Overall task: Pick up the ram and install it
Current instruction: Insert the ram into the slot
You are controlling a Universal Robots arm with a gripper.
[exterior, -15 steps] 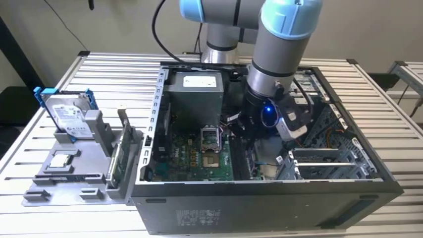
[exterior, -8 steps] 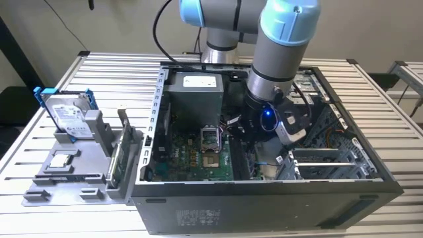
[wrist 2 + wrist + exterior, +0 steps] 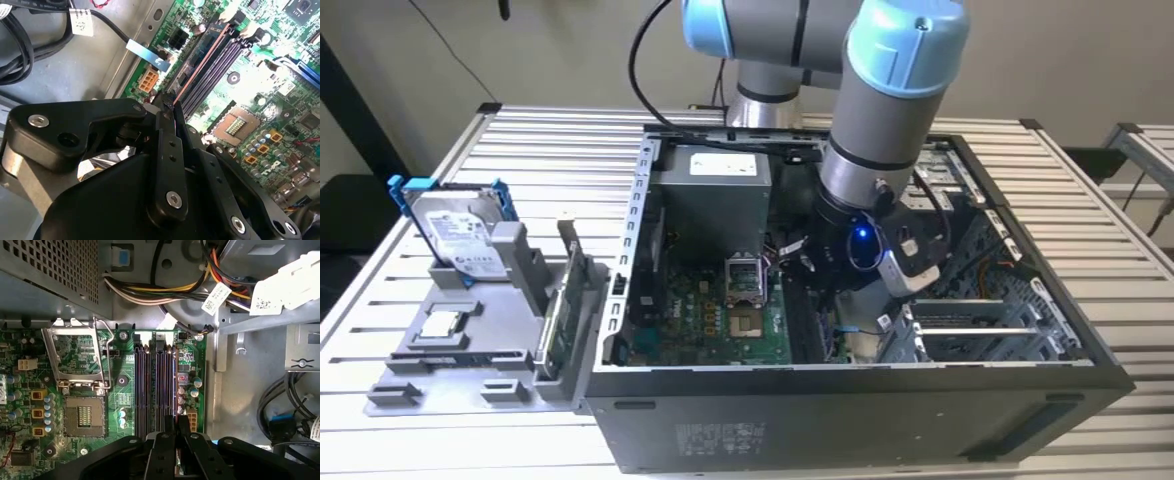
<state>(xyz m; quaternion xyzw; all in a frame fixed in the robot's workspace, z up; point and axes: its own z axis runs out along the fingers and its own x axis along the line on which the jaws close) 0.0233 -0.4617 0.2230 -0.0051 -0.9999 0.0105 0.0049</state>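
My gripper (image 3: 172, 421) is deep inside the open computer case (image 3: 854, 415), low over the motherboard (image 3: 120, 365). Its two black fingers (image 3: 166, 112) stand almost together at one end of the memory slots (image 3: 142, 385). A thin dark strip with a reddish edge, which I take for the ram (image 3: 197, 65), runs edge-on out from between the fingertips. It lies along the slot nearest the board's edge (image 3: 173, 375). Whether it is seated in that slot or just above it I cannot tell. The other slots (image 3: 220, 65) look bare. In the exterior view the arm's wrist (image 3: 861, 240) hides the fingers.
A grey fixture (image 3: 454, 345) at the exterior view's left holds a silver hard drive in a blue frame (image 3: 460, 235) and an upright green card (image 3: 560, 310). Inside the case are the power supply (image 3: 707, 195), a CPU socket (image 3: 85, 415), cable bundles (image 3: 165, 290) and a drive cage (image 3: 974, 320).
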